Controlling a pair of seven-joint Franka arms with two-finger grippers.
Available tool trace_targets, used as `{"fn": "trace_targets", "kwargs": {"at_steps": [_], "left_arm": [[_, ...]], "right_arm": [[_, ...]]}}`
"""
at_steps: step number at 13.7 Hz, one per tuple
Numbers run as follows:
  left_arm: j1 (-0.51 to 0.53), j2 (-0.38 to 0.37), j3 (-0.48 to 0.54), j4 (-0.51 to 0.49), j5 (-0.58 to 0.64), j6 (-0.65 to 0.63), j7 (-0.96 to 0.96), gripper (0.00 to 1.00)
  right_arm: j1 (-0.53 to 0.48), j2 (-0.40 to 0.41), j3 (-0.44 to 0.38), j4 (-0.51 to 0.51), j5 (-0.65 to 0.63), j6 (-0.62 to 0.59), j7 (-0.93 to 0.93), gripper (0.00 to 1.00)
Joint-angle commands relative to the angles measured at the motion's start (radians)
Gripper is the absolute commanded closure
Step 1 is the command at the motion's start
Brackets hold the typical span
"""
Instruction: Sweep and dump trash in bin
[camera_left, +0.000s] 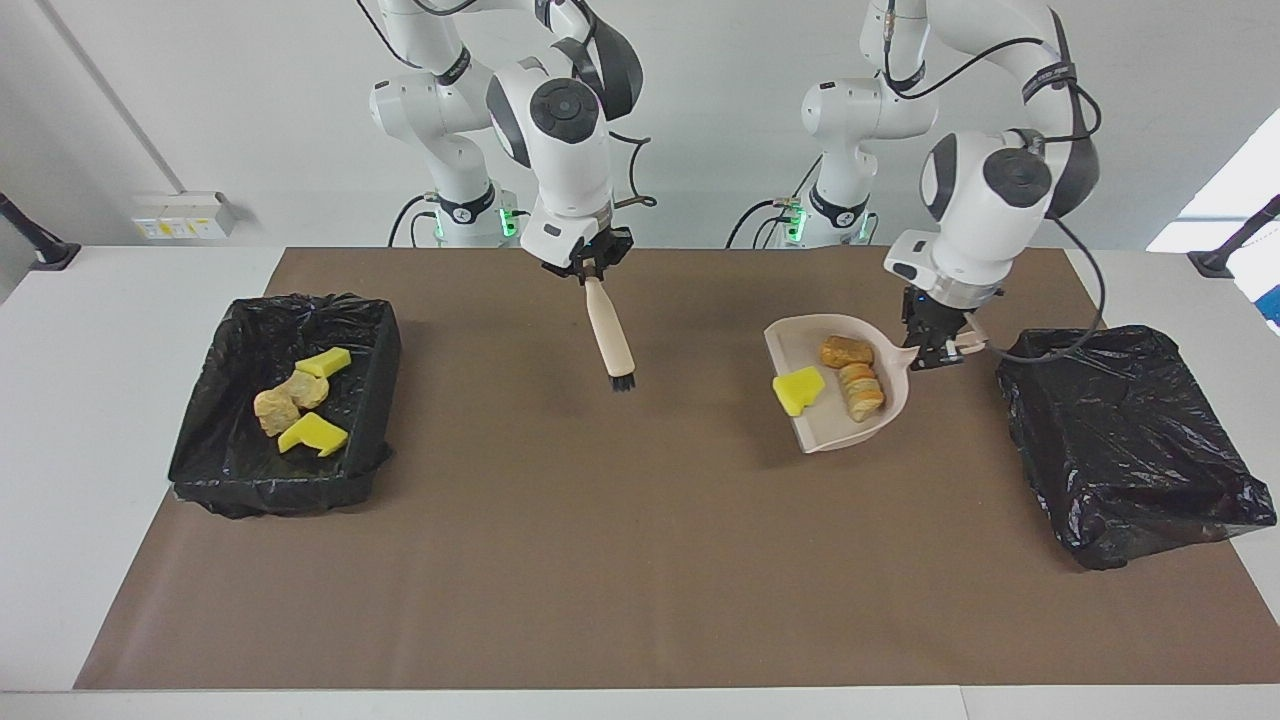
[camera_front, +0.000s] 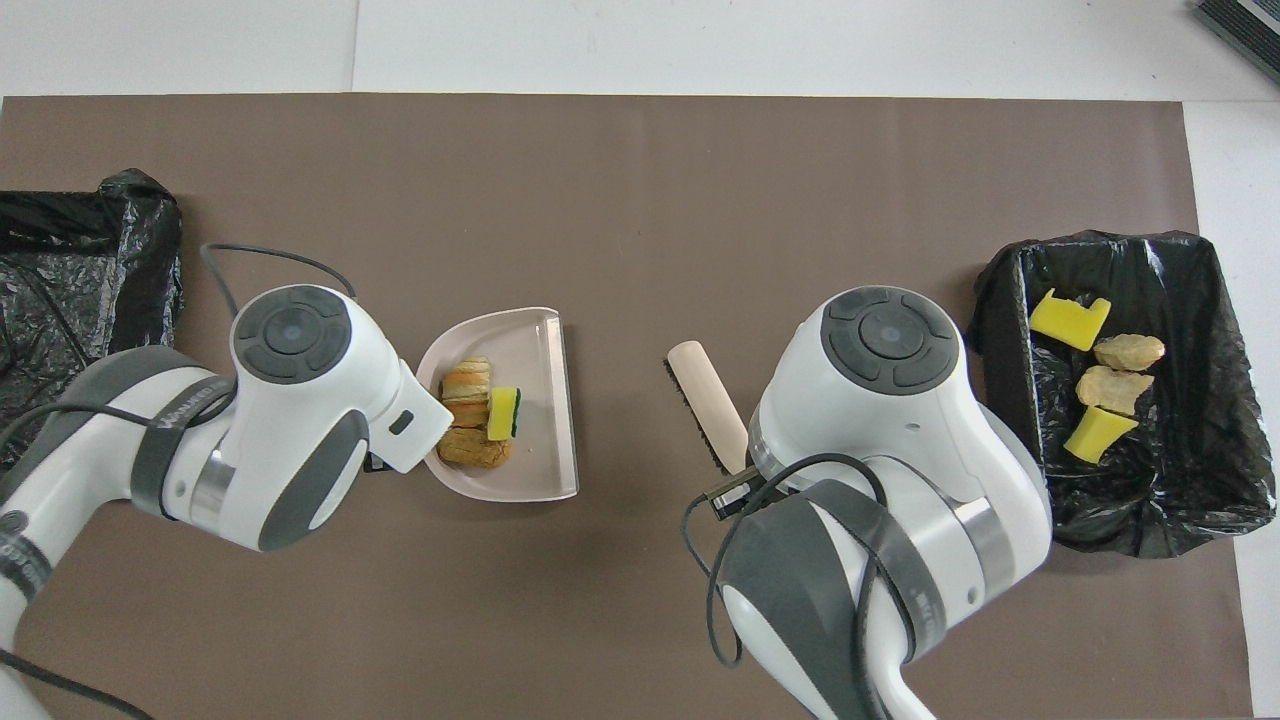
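Note:
My left gripper (camera_left: 935, 350) is shut on the handle of the beige dustpan (camera_left: 835, 425), held a little above the mat. In the pan lie a yellow green-backed sponge piece (camera_left: 798, 390) and two bread-like lumps (camera_left: 847, 351) (camera_left: 862, 390). They also show in the overhead view: the pan (camera_front: 545, 400), the sponge (camera_front: 503, 412) and the lumps (camera_front: 467, 380). My right gripper (camera_left: 590, 270) is shut on the beige brush (camera_left: 610, 335), which hangs bristles down over the mat's middle. The brush also shows in the overhead view (camera_front: 705, 395).
A black-lined bin (camera_left: 215, 400) at the right arm's end holds several trash pieces, yellow (camera_left: 325, 362) and tan (camera_left: 275, 410). A second black-lined bin (camera_left: 1130, 440) at the left arm's end, beside the dustpan, shows nothing inside. A brown mat (camera_left: 600, 550) covers the table.

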Motion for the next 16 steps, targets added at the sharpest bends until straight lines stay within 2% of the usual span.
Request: {"fn": "trace_targets", "kwargs": {"at_steps": [1, 5, 7, 9, 11, 14, 16], "left_arm": [[-0.033, -0.006, 0.152, 0.050, -0.057, -0.055, 0.107, 1.00], [-0.031, 0.037, 0.377, 0.154, -0.094, -0.090, 0.216, 1.00], [-0.030, 0.101, 0.468, 0.263, -0.106, -0.090, 0.308, 1.00], [-0.025, 0.182, 0.560, 0.366, -0.094, -0.069, 0.449, 1.00], [-0.013, 0.267, 0.595, 0.468, -0.086, -0.003, 0.567, 1.00], [-0.008, 0.330, 0.591, 0.489, 0.089, 0.129, 0.554, 1.00], [-0.025, 0.333, 0.586, 0.484, 0.235, 0.155, 0.445, 1.00]], "right_arm": [[0.065, -0.022, 0.006, -0.059, 0.002, 0.060, 0.121, 1.00], [0.197, 0.019, 0.006, -0.118, 0.002, 0.194, 0.306, 1.00], [0.268, 0.057, 0.006, -0.122, 0.000, 0.226, 0.420, 1.00], [0.329, 0.109, 0.006, -0.148, 0.000, 0.334, 0.504, 1.00], [0.388, 0.157, 0.006, -0.158, -0.001, 0.419, 0.589, 1.00], [0.411, 0.157, 0.006, -0.167, -0.001, 0.455, 0.610, 1.00], [0.411, 0.157, 0.006, -0.171, -0.001, 0.453, 0.607, 1.00]]}}
